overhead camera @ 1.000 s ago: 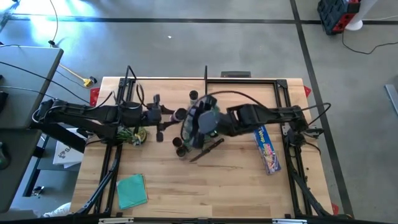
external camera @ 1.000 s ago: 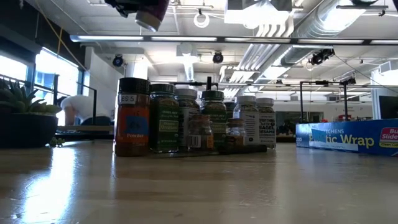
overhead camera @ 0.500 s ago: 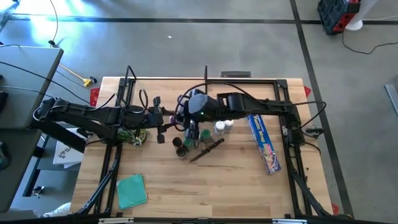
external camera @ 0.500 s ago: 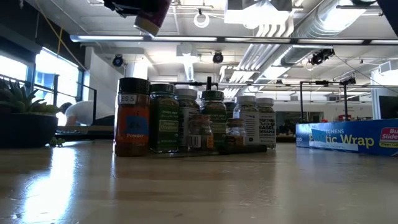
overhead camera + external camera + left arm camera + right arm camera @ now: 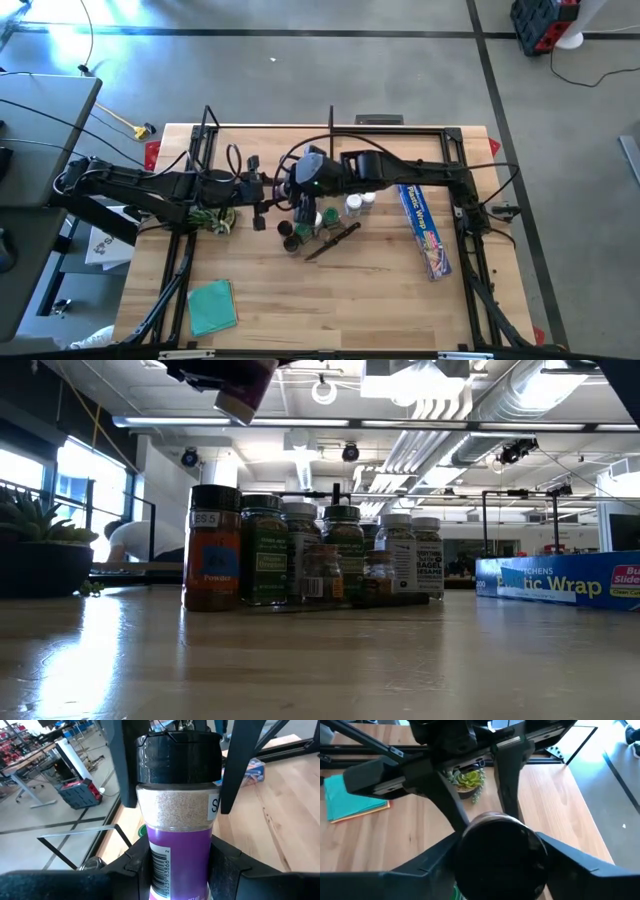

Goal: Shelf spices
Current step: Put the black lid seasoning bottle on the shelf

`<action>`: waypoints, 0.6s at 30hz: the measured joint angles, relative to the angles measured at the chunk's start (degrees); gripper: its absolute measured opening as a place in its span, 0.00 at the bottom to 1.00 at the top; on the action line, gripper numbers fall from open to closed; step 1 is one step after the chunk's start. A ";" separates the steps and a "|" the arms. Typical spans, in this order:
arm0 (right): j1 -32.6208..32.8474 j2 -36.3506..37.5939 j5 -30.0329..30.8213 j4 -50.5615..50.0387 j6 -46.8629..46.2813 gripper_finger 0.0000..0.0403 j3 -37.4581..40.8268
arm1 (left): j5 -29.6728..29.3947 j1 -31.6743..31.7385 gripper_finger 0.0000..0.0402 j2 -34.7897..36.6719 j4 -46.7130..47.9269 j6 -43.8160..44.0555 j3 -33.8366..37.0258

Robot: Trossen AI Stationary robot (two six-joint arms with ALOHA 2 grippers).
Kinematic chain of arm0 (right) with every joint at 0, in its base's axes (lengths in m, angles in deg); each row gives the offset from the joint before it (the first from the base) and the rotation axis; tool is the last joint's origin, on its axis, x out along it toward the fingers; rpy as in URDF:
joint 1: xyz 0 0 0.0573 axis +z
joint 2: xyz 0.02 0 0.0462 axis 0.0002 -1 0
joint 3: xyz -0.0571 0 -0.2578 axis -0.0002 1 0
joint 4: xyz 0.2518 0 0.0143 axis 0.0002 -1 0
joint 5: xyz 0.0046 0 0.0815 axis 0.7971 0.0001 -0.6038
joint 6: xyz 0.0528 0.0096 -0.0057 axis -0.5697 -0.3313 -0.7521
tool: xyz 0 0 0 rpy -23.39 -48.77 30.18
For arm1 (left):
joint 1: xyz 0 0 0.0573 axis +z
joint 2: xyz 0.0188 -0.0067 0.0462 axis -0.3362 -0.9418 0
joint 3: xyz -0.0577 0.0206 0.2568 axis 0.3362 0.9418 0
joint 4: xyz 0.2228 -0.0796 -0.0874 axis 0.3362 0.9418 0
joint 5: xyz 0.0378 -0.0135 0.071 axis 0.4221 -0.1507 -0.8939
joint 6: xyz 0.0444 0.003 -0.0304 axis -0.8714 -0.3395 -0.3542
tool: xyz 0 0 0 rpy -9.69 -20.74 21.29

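A spice jar (image 5: 175, 820) with a purple label, pale grains and a black cap (image 5: 177, 755) hangs high above the table, and my left gripper (image 5: 177, 870) is shut on it. The low view shows it tilted at the top (image 5: 245, 382). My right gripper (image 5: 495, 855) is open, one finger on either side of the black cap (image 5: 497, 850); I see no touch. In the high view the right hand (image 5: 312, 175) covers the jar. Several other spices (image 5: 320, 555) stand together on the table (image 5: 318, 215). Two black upright rods (image 5: 207, 125) of the shelf rise near the far edge. My left gripper pinches the jar's purple-labelled lower body (image 5: 156, 865) between its two fingers. The fingers come about level from the table's left and lie across the jar. The jar is lifted clear of the table, cap end up and somewhat tilted.
A long blue wrap box (image 5: 425, 240) lies to the right of the jars, with a dark-handled knife (image 5: 335, 238) in front of them. A small potted plant (image 5: 215, 215) sits under the left arm. A teal pad (image 5: 212, 305) lies near the front left.
My right gripper is still roughly above the standing jars. It has gone a little toward the table's far left and a little down, up to the jar in my left gripper. That jar has stayed lifted in place.
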 joint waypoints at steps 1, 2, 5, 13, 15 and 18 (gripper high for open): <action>-0.12 0.00 -0.23 -0.03 0.00 0.55 0.00 | 0.09 0.00 0.32 -0.02 0.08 0.00 0.00; -0.29 0.00 -0.66 -0.03 0.01 0.52 0.00 | 0.03 0.02 0.32 -0.02 0.10 0.02 0.00; -0.67 0.02 -1.59 -0.03 0.09 0.48 0.00 | -0.10 0.02 0.37 -0.02 0.19 0.07 0.00; -3.76 0.15 -3.64 -0.70 7.33 0.48 0.00 | -6.04 -0.28 0.55 2.72 7.05 0.07 -0.28; -5.88 0.22 -3.66 -2.30 9.57 0.48 0.00 | -10.34 -0.26 0.58 4.41 10.87 2.05 -0.23; -10.57 0.68 -2.49 -2.29 12.78 0.48 -0.02 | -16.18 -0.20 0.60 6.51 14.42 5.86 -0.05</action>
